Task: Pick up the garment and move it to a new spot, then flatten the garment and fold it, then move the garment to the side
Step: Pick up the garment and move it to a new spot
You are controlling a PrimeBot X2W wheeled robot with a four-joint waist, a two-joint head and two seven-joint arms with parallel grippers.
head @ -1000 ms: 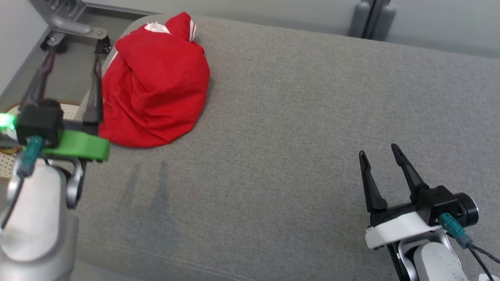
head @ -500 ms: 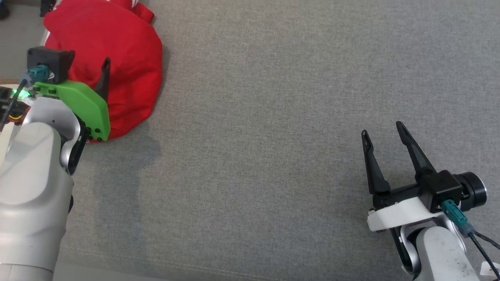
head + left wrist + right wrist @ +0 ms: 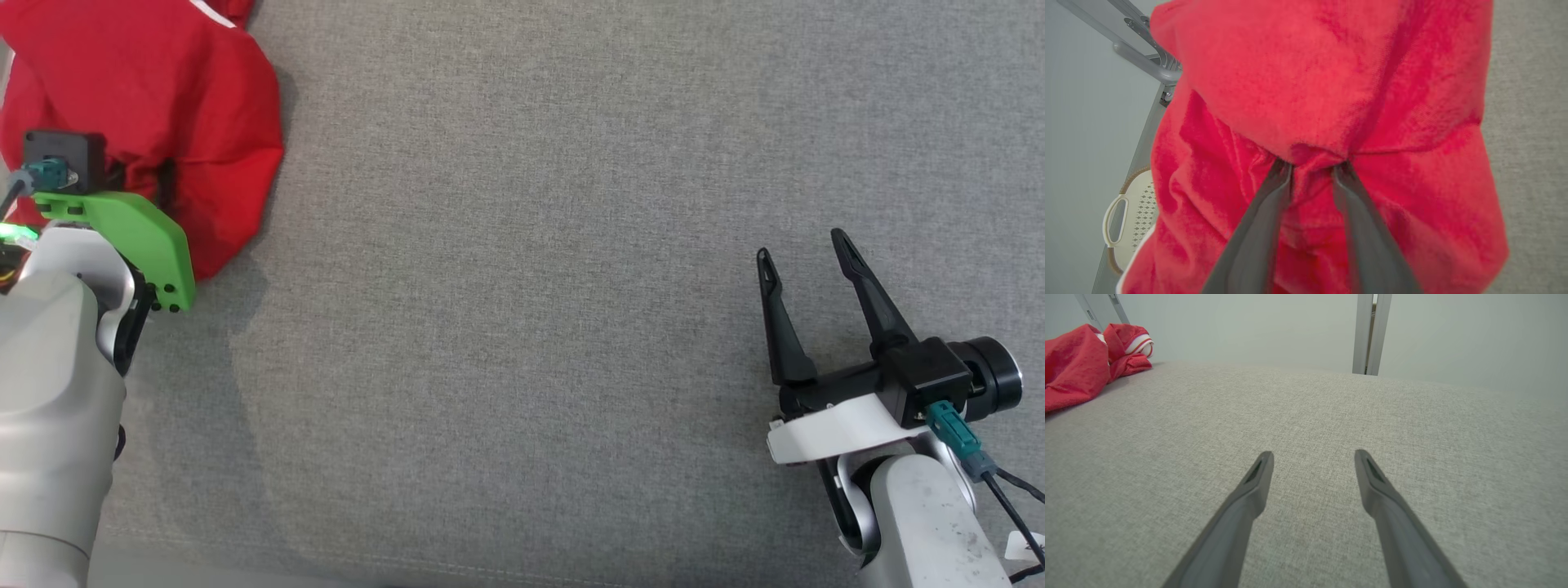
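The red garment (image 3: pixel 163 98) lies bunched at the upper left of the head view, on a grey upholstered surface (image 3: pixel 522 327). The left gripper (image 3: pixel 1312 167) is pressed into it, and its fingers (image 3: pixel 1257 228) stand narrowed, pinching a fold of the red cloth between their tips. At the lower right of the head view, well apart from the garment, the right gripper (image 3: pixel 800 245) hovers over bare grey fabric with its fingers wide and nothing between them. A pale perforated basket (image 3: pixel 1133 212) sits at the left wrist view's lower left.

Black-fingered left pincer (image 3: pixel 1312 167) wears a mount (image 3: pixel 139 237) (green).
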